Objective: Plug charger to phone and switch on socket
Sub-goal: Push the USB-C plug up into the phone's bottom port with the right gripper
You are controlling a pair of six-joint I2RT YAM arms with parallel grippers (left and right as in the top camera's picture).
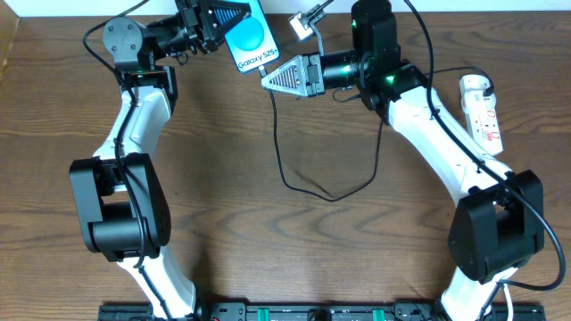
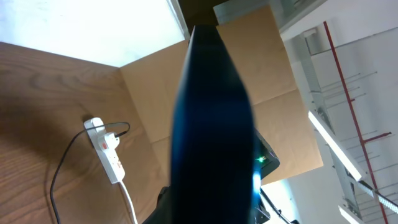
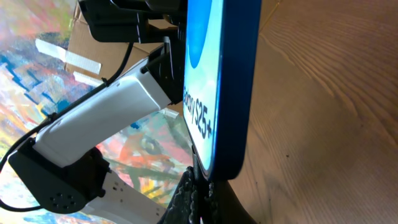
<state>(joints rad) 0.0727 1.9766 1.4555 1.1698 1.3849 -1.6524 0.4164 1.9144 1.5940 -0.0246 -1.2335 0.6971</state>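
My left gripper (image 1: 227, 25) is shut on the phone (image 1: 250, 40) and holds it raised at the back of the table, blue screen up. In the left wrist view the phone's dark back (image 2: 214, 124) fills the middle. My right gripper (image 1: 273, 78) is shut on the charger's connector tip, right at the phone's lower edge. In the right wrist view the fingers (image 3: 200, 190) meet the phone's bottom end (image 3: 233, 81); the tip itself is hidden. The black charger cable (image 1: 303, 189) loops over the table toward the white socket (image 1: 482, 111), which also shows in the left wrist view (image 2: 107, 149).
The socket lies near the right table edge beside my right arm. The small white and grey object (image 1: 303, 25) near the phone is my right gripper's wrist camera. My left arm's white link (image 3: 106, 112) stands to the left of the phone. Wooden tabletop (image 1: 268, 250) spreads in front.
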